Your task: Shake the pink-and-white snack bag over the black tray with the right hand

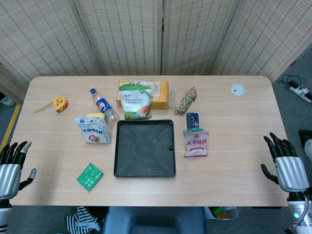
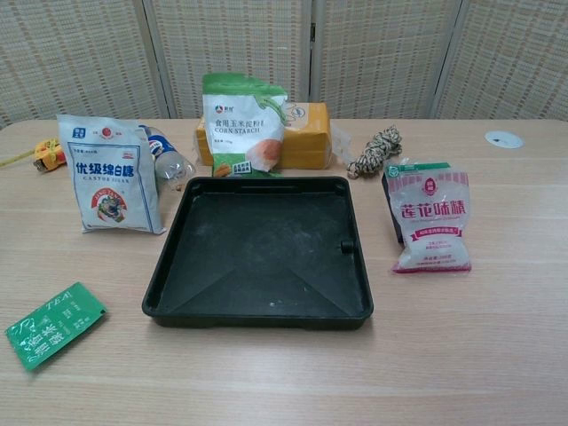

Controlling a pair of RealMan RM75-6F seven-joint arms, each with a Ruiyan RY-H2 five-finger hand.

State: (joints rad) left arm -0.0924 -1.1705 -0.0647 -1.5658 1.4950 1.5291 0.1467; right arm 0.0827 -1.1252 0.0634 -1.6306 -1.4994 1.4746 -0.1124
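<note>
Pink-and-white plastic snack bag: propped up on desk, right of black square plastic tray.
Right hand: empty, fingers apart.
Left hand: empty, fingers apart.

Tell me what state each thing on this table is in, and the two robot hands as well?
Tray: empty.
Pink bag: propped up on the table, untouched.
Corn starch bag: upright behind the tray.
Sugar bag: upright.
Bottle: lying down, capped.
Green packet: flat.
Rope: bundled.
Left hand: open, holds nothing.
Right hand: open, holds nothing.
</note>
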